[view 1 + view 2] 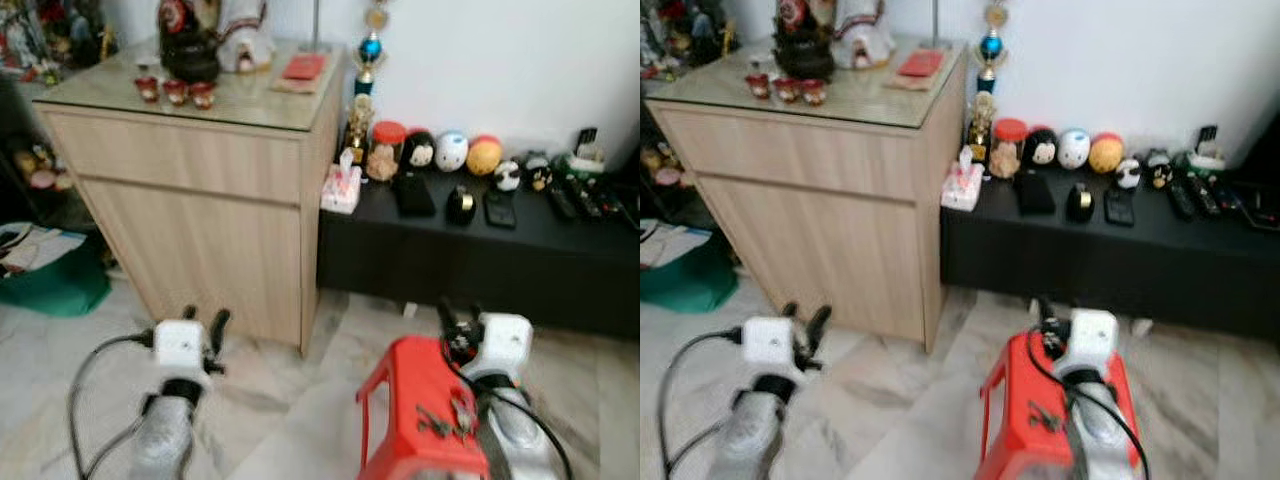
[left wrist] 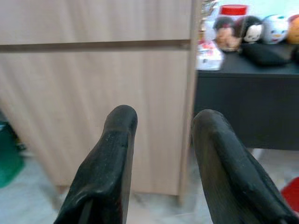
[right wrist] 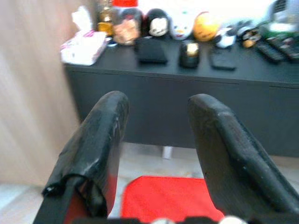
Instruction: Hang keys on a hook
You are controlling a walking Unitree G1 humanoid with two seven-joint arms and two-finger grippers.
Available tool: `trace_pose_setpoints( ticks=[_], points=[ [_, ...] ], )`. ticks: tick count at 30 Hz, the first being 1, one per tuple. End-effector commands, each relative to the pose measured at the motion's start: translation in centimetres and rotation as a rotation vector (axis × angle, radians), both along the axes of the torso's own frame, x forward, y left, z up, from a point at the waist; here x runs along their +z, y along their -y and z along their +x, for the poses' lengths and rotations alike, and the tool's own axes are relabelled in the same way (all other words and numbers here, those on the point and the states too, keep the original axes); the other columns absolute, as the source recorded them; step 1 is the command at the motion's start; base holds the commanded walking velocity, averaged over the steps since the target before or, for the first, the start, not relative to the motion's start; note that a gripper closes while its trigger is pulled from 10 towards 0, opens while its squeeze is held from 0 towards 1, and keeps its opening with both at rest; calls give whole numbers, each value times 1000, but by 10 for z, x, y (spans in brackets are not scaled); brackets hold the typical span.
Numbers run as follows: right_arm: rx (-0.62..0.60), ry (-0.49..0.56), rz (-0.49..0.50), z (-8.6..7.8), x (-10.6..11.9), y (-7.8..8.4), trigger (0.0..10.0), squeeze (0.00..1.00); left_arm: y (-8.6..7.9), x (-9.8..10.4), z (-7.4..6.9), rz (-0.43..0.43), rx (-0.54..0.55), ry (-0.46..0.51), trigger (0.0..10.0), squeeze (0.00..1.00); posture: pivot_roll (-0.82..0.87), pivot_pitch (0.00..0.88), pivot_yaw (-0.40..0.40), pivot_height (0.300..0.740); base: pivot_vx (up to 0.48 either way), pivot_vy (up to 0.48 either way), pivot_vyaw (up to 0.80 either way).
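A small bunch of dark keys (image 1: 446, 419) lies on top of a red plastic stool (image 1: 408, 385) on the marble floor, low on the right. My right gripper (image 1: 459, 319) hovers over the stool's far edge, just beyond the keys. It is open, with nothing between its fingers (image 3: 98, 135). My left gripper (image 1: 203, 323) is held out low on the left, in front of the wooden cabinet (image 1: 200, 200). It is open and empty too, and its black fingers (image 2: 112, 158) face the cabinet door.
The cabinet top carries a dark teapot (image 1: 190, 50) and small red cups. A low black bench (image 1: 480, 255) along the white wall holds round figurines, remotes and a tissue box (image 1: 341, 188). A green bag (image 1: 55, 285) sits on the floor at the left.
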State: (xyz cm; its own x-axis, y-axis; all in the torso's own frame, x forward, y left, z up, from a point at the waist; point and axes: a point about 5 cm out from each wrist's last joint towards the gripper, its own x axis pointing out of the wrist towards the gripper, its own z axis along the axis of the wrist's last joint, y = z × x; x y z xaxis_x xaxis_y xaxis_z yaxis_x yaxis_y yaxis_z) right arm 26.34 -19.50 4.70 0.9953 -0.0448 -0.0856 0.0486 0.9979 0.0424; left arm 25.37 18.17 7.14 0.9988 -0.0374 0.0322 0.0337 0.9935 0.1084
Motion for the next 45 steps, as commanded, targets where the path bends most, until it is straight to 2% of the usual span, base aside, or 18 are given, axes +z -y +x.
trace_pose_setpoints(
  ticks=[1,4,14,34,39,45],
  points=[
    [5,8,14,2,2,-4,10000,0,-6,1,-1,12,11,-4,10000,0,8,0,-73,740,0,0,0],
    [5,8,18,2,2,-5,10000,0,-6,2,-1,37,0,0,10000,0,8,0,-72,740,0,0,0],
    [6,1,14,2,2,-4,10000,0,-5,2,-1,29,9,4,10000,0,7,0,-74,740,0,-465,0],
    [37,2,-1,2,5,-6,10000,0,-6,0,-2,21,18,-6,10000,0,-1,0,-76,740,0,0,0],
    [113,-20,-79,2,4,-14,10000,0,-6,0,-2,21,18,-6,10000,0,-4,0,-76,740,0,0,0],
    [161,-10,-97,3,7,-21,10000,0,-5,0,-1,19,17,-6,10000,0,-11,0,-76,716,0,0,0]
  ],
)
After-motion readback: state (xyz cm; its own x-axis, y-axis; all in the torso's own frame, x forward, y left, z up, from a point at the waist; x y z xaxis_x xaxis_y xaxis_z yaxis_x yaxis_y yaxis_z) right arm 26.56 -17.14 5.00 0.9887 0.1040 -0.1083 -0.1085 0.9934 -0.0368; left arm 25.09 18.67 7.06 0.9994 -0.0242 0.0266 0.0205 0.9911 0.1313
